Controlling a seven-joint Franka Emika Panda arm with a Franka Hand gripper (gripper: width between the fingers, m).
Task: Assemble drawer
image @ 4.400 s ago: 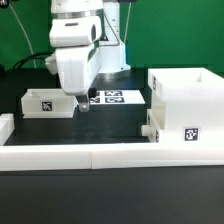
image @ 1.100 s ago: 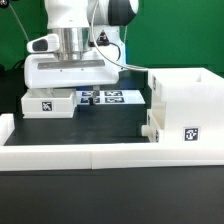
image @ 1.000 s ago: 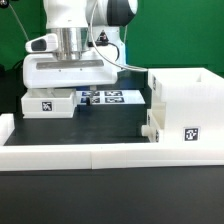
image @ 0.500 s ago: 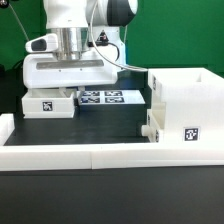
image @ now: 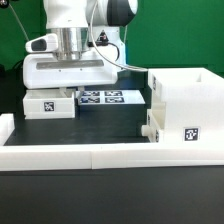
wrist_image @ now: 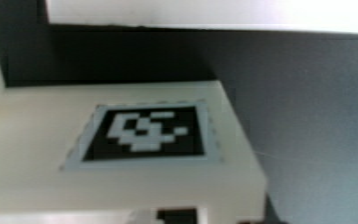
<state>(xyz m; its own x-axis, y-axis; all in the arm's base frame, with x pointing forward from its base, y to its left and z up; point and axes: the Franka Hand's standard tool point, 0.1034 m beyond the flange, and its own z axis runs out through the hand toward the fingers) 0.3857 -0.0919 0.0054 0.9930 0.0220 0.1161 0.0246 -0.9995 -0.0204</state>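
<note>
A small white tray (image: 48, 104) with a black-and-white tag lies at the exterior view's left. The tall open-fronted white casing (image: 186, 108) stands at the right, with a tag on its front. My gripper (image: 77, 93) hangs straight down at the tray's right end. Its fingers show just below the broad hand (image: 66, 70), closed on the tray's right wall. In the wrist view the tray's tagged face (wrist_image: 146, 132) fills the lower left of the picture from very close and is blurred. A second tray shows low in the casing.
The marker board (image: 108, 97) lies flat behind the tray, to the right of my gripper. A long low white border rail (image: 100, 156) runs along the front, with a short piece at the left (image: 5, 124). Dark table shows between tray and casing.
Since 4.4 s ago the hand has turned broadside to the camera and come down over the tray's right end. Over the last half-second the view has hardly changed.
</note>
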